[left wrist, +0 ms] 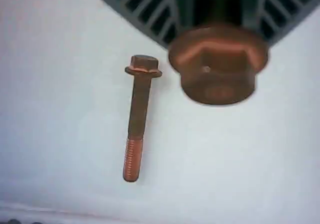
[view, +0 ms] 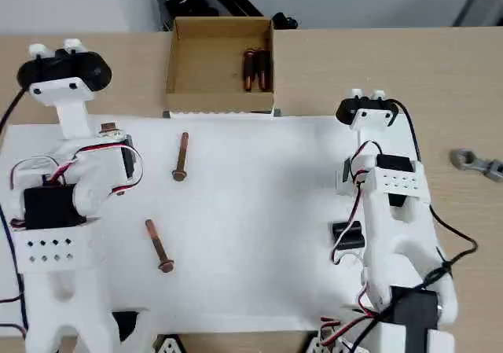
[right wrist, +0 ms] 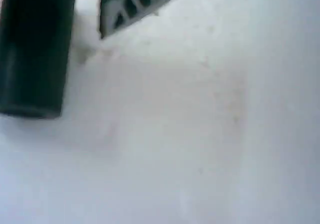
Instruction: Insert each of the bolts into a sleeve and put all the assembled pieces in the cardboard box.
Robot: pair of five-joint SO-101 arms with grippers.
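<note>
1. The left gripper (left wrist: pixel 215 4) is clamped on a copper bolt (left wrist: pixel 217 67). The bolt's flanged hexagonal head sticks out from between the fingers toward the wrist camera.
2. A second bolt (left wrist: pixel 140 116) lies flat on the white mat (left wrist: pixel 60 134), near the clamped bolt's head but not touching it or the fingers. Its head end is the nearer to the fingers and its threaded tip points away from them.
3. A third bolt (view: pixel 159 245) also lies loose on the mat, well apart from the left fingers and at a slant.
4. A black sleeve (right wrist: pixel 35 49) sits close beside the right gripper (right wrist: pixel 125 7). It cannot be told whether that gripper holds the sleeve, or whether it is parted or closed.
5. The cardboard box (view: pixel 179 70) stands at the mat's far edge, well apart from both grippers. Dark assembled pieces (view: pixel 255 70) lie inside it, close to one side wall.
</note>
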